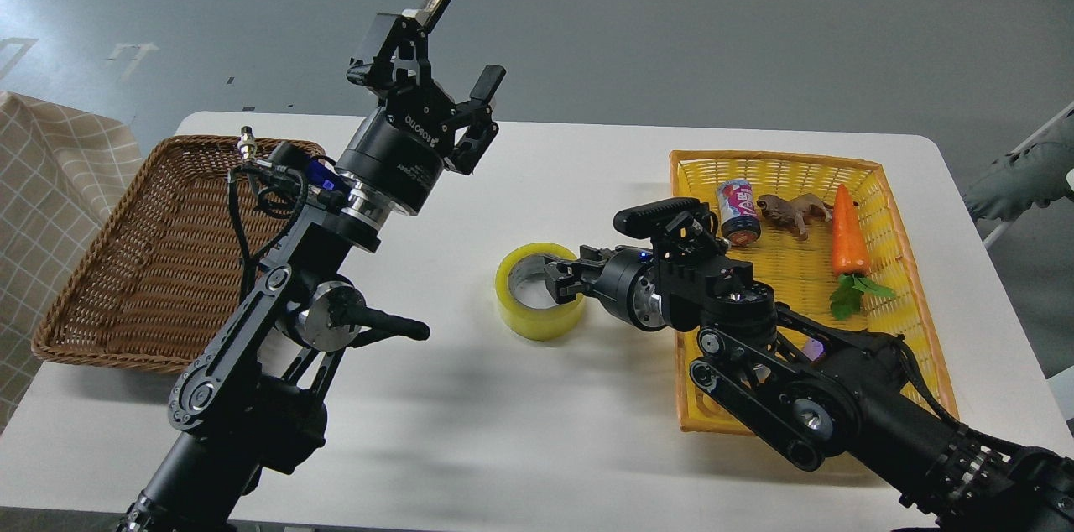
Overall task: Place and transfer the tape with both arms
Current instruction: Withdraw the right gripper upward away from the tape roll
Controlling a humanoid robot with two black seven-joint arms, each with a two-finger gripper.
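The tape (527, 315), a yellow roll with a pale core, lies flat on the white table (520, 431) near its middle. My right gripper (560, 279) reaches in from the right at table height. Its fingers straddle the roll's right wall, one inside the ring and one outside, shut on it. My left gripper (457, 45) is raised high over the table's back left, well up and left of the tape. Its jaws are open and empty.
A brown wicker basket (126, 263) stands at the table's left. A yellow basket (906, 331) at the right holds a can (737, 211), a toy animal (793, 211) and a carrot (847, 242). My right arm lies over its near left corner. A checked cloth (42, 171) hangs at the far left.
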